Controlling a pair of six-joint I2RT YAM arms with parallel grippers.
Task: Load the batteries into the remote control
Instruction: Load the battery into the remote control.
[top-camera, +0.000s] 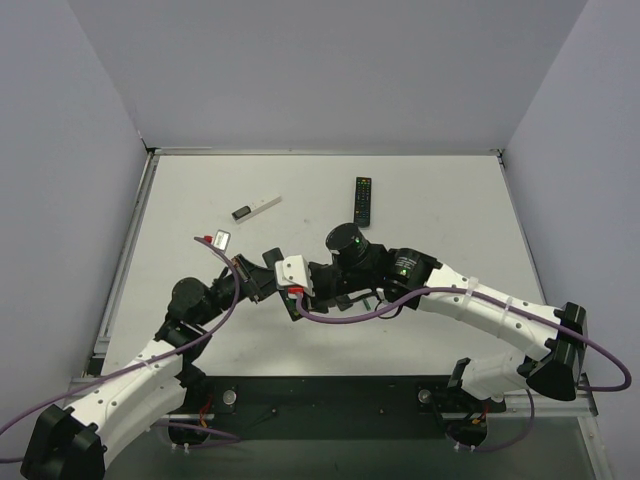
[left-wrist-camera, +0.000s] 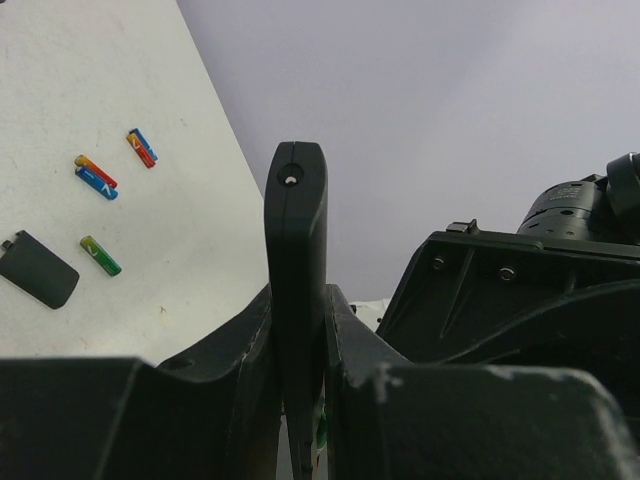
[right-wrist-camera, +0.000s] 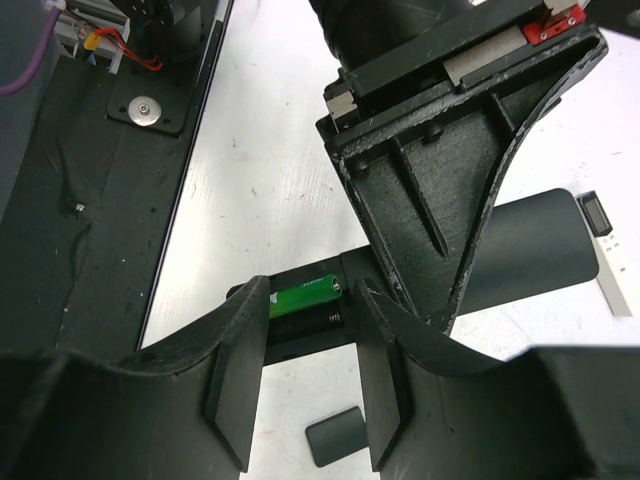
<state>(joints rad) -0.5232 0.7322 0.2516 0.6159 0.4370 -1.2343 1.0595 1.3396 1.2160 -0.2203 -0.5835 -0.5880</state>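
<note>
My left gripper is shut on the slim black remote control and holds it edge-on above the table. In the right wrist view the remote lies crosswise with its battery bay open, and one green battery sits in the bay. My right gripper is open, its fingers on either side of that bay. Loose batteries in blue, red, orange and green lie on the table, with the black back cover next to them. The cover also shows below the bay in the right wrist view. Both grippers meet at mid-table: left gripper, right gripper.
A long black remote with coloured buttons and a thin white stick with a dark end lie toward the back. The small white and red wrist camera of my left arm shows to the left. The dark base plate runs along the near edge.
</note>
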